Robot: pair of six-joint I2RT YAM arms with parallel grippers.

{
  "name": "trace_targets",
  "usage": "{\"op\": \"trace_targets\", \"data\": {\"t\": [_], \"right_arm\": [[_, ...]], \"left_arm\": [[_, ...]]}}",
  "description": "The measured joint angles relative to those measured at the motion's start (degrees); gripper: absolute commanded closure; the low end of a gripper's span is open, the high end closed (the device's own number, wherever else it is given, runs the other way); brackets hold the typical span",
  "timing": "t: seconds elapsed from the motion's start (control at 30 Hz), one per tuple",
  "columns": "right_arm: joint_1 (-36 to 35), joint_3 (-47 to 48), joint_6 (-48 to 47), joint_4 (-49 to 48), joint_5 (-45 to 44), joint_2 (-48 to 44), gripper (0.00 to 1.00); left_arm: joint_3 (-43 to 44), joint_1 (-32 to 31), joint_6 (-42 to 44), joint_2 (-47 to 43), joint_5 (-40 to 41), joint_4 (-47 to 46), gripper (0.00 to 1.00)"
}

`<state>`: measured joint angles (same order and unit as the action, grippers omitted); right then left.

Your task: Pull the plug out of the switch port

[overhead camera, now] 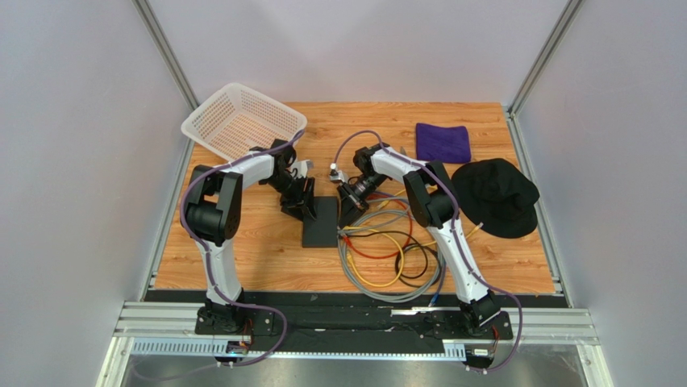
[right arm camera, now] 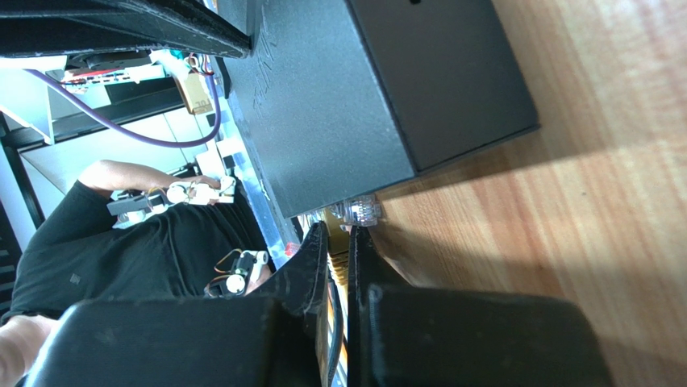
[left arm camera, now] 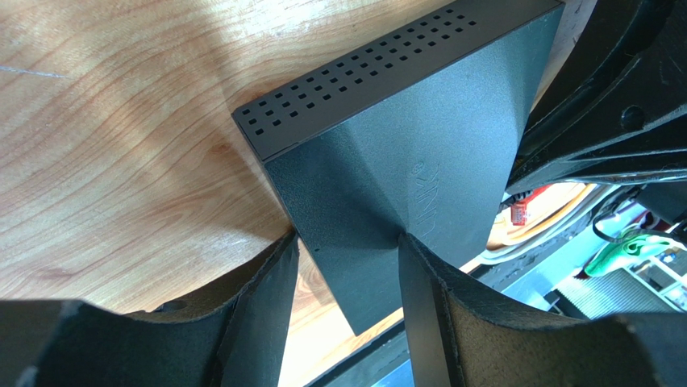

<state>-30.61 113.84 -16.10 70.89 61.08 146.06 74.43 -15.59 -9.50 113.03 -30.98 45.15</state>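
The switch (overhead camera: 320, 222) is a flat matte-black box lying on the wooden table. In the left wrist view the switch (left arm camera: 387, 145) shows its vented side. My left gripper (left arm camera: 347, 239) is open, and its two fingers (left arm camera: 270, 310) straddle a corner of the box, with their tips touching it. My right gripper (right arm camera: 339, 235) is shut on the yellow boot of a plug (right arm camera: 339, 262). The plug's clear tip (right arm camera: 362, 211) sits at the switch's socket edge (right arm camera: 322, 193). I cannot tell whether the plug is seated. In the top view my right gripper (overhead camera: 352, 198) is at the switch's far right side and my left gripper (overhead camera: 300, 201) is at its far left.
A loose tangle of grey, yellow, red and black cables (overhead camera: 391, 246) lies right of the switch. A white basket (overhead camera: 242, 121) stands at the back left. A purple cloth (overhead camera: 443, 143) and a black cap (overhead camera: 493, 196) lie on the right.
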Motion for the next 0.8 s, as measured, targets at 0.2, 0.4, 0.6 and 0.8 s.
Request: {"op": "trace_targets", "data": {"t": [0.2, 0.4, 0.6, 0.8], "right_arm": [[0.04, -0.13, -2.91, 1.09, 0.81, 0.02, 1.00], [0.20, -0.61, -9.86, 4.28, 2.93, 0.55, 1.00], [1.27, -0.85, -14.01, 5.81, 5.40, 1.20, 1.00], [2.56, -0.09, -15.98, 7.32, 5.49, 1.51, 1.00]], "left_arm": [[0.00, -0.11, 0.09, -0.04, 0.00, 0.04, 0.41], [0.00, -0.85, 0.44, -0.07, -0.07, 0.37, 0.41], [0.00, -1.05, 0.50, -0.04, -0.13, 0.42, 0.41], [0.00, -1.20, 0.52, -0.07, -0.35, 0.28, 0.41]]}}
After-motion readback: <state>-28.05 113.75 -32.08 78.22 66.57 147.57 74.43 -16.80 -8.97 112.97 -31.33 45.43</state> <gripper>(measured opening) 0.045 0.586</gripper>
